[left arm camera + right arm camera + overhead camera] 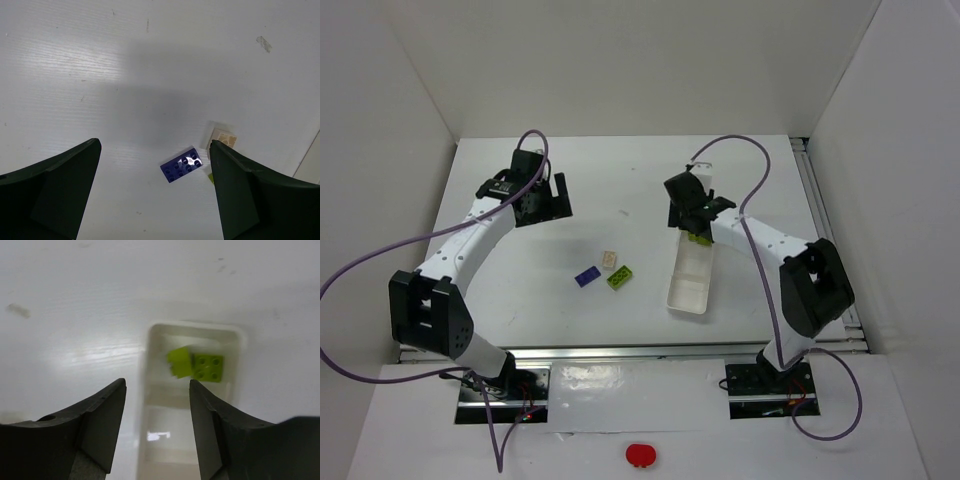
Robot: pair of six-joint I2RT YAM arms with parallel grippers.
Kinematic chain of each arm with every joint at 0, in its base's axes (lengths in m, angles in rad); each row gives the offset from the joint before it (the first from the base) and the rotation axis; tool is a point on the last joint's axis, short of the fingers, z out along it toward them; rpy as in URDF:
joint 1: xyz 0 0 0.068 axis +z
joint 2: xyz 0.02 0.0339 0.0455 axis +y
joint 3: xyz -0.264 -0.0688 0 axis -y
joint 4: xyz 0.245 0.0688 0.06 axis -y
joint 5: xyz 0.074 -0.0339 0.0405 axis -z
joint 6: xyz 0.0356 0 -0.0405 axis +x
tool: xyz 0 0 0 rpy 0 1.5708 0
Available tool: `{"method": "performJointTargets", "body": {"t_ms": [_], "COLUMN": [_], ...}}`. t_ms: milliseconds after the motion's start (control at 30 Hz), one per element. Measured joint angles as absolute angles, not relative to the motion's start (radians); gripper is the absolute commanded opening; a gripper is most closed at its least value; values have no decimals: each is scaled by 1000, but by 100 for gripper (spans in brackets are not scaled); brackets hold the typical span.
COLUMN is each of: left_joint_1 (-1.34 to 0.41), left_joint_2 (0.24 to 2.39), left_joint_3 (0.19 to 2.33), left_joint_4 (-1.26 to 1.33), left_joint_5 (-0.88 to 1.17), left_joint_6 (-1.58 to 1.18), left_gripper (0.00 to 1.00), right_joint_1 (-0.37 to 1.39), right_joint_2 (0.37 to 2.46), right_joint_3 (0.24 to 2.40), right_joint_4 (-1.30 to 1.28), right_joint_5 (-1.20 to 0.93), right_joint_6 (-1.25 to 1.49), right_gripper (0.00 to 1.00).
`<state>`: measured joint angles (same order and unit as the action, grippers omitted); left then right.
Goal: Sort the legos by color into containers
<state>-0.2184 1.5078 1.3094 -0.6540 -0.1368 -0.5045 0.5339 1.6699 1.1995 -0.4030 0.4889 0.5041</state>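
Here, seen from above, the right gripper point(695, 215) is held over the 12 o'clock end of the white tray point(687, 300); its fingers point(100, 410) are spread, with nothing pinched between them. In the right wrist view, two lime green bricks point(209, 368) are seen lying in the tray's end compartment, side by side and touching; the one at 9 o'clock is blurred, so its pose cannot be told.

The step in hand is judged to be the dropping of a green brick into that compartment. It is best finished with the fingers held wide and raised straight up, so that the tray's walls are not caught and the tray is not dragged.

The left gripper point(548, 200) is held above the table point(560, 320), at 10 o'clock of the loose bricks; its fingers point(60, 185) are likewise spread and empty.

Counted:
- three lime green bricks are found, two in the tray and one loose green brick point(619, 276) on the table;
- one blue-purple brick point(586, 276) lies at 9 o'clock of it;
- one cream brick point(610, 259) lies at 11 o'clock of it;
- one tray is set at 3 o'clock of the loose three; the number of its compartments cannot be told.
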Motion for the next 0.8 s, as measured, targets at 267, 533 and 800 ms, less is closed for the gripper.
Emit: {"method": "performJointTargets", "body": {"t_ms": [267, 533, 800], "left_joint_1": [-218, -218, -218], "left_joint_2": [1523, 1523, 1523], "left_joint_3": [1336, 1346, 1346], "left_joint_4": [-668, -672, -675], "left_joint_5": [-175, -189, -194], "left_joint_6": [-505, -506, -506], "left_gripper": [100, 100, 100], "right_joint_1": [818, 939, 958], "right_joint_2": [1657, 1841, 1987], "right_joint_3": [1203, 1297, 1417], "right_joint_4": [-393, -436, -490], "right_joint_5": [360, 295, 343], "right_joint_6": [455, 549, 628], "right_gripper": [95, 100, 100]}}
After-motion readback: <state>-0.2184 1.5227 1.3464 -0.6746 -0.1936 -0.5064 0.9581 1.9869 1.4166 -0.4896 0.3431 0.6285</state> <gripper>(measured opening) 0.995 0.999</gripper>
